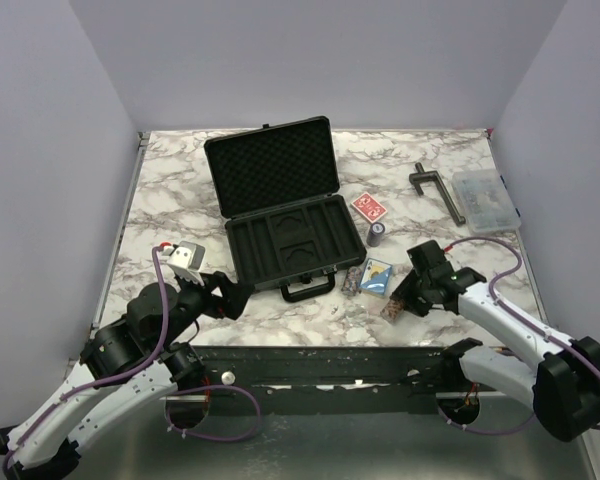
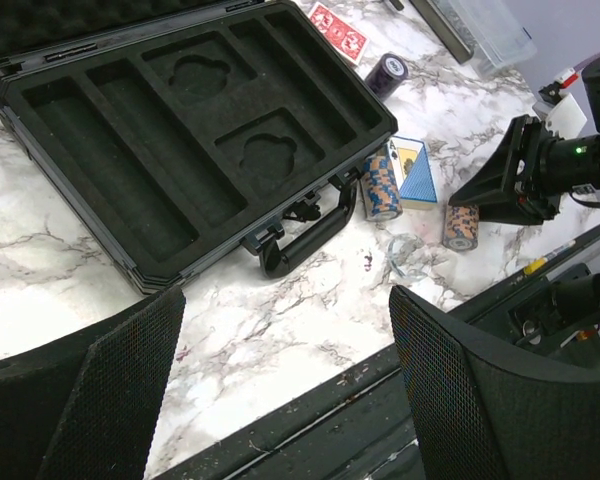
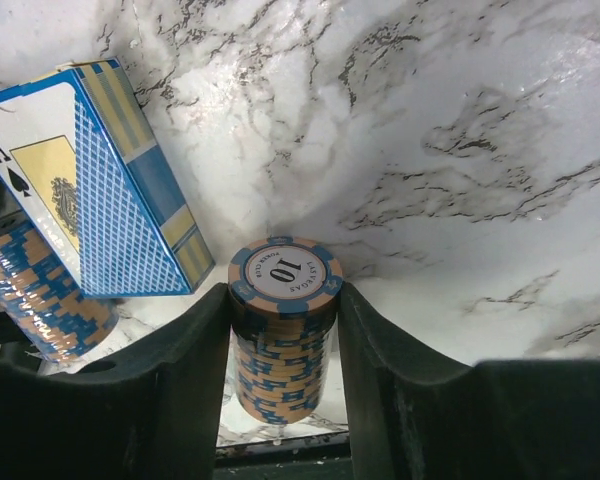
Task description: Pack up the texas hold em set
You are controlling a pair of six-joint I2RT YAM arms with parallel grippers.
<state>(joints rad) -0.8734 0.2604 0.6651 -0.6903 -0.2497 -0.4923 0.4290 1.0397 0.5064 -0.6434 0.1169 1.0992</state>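
The black case [image 1: 280, 215] lies open mid-table with its foam lid up and its slotted tray [image 2: 180, 150] empty; the handle [image 2: 300, 235] faces me. Right of it are a red deck [image 1: 369, 208], a dark chip stack [image 1: 377, 234], a blue deck [image 3: 100, 180] and an orange-blue chip stack [image 2: 380, 185] lying on its side. My right gripper [image 3: 283, 290] has both fingers pressed against a second orange-blue chip stack [image 3: 283, 330] marked 10, near the table's front edge. My left gripper [image 2: 287, 300] hangs open over bare marble by the case's front left corner.
A clear plastic compartment box [image 1: 485, 200] and a dark T-shaped tool [image 1: 438, 190] sit at the back right. The black front rail [image 1: 320, 360] runs just below both grippers. Grey walls close in the table on three sides.
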